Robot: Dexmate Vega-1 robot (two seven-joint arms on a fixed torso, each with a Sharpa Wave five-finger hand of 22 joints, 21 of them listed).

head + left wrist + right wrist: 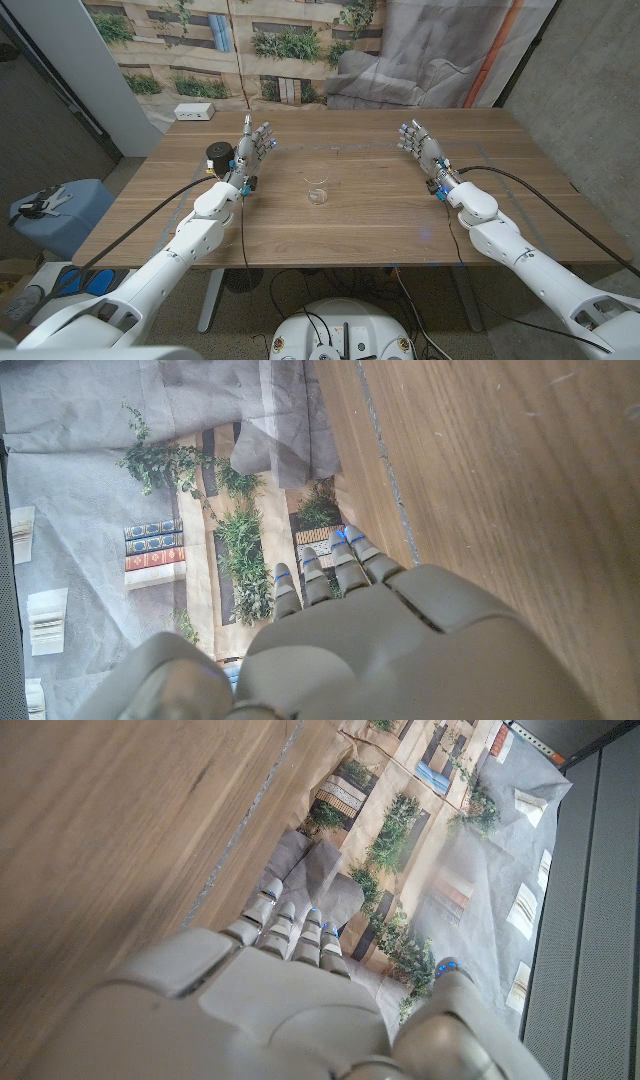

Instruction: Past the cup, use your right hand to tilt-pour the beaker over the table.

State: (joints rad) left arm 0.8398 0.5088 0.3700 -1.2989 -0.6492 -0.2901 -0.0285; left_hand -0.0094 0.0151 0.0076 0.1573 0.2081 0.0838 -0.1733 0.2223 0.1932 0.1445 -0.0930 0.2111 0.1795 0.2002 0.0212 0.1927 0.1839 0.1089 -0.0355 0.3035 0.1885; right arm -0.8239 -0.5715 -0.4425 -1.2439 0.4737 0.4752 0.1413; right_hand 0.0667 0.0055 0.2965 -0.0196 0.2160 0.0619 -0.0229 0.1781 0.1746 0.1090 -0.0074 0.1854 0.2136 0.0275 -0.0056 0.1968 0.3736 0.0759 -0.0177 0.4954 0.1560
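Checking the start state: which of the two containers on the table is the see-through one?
The clear beaker at mid-table; the other, the black cup, is opaque and stands just beside the left hand.

no legible text (labels, signs) anywhere

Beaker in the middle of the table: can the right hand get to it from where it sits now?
Probably yes. The right hand is open and holds nothing, and only bare table lies between it and the clear beaker. The dark cup stands by the left hand, out of the way.
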